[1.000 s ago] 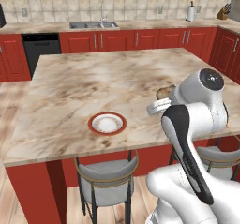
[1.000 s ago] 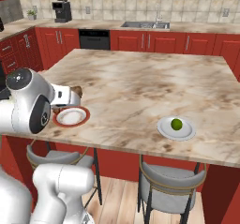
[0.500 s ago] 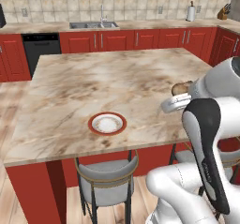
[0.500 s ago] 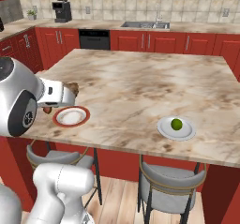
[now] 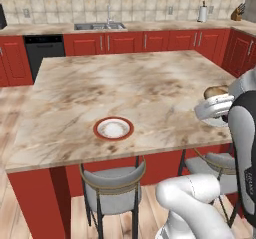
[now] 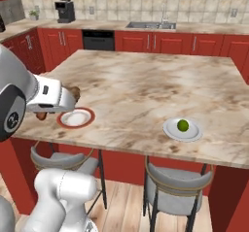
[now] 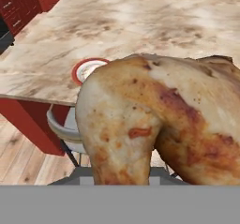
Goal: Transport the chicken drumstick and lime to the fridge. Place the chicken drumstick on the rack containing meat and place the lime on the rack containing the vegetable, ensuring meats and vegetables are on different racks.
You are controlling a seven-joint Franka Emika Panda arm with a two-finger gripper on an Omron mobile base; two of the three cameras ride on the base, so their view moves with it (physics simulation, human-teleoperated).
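The tool [image 6: 61, 100] is clamped on the chicken drumstick [image 7: 159, 124], lifted above the tabletop [image 6: 146, 90]; that clamp should be kept firm during the carry to the fridge. The lime [image 6: 183, 125] is left on its plate [image 6: 170, 131] near the front edge.

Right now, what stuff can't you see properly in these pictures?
- Gripper fingers: hidden in the hand view by the chicken drumstick.
- Drumstick in the right base view: mostly covered by the arm's white hand.
- Lime's plate in the left base view: covered by the arm; the lime shows from the right.
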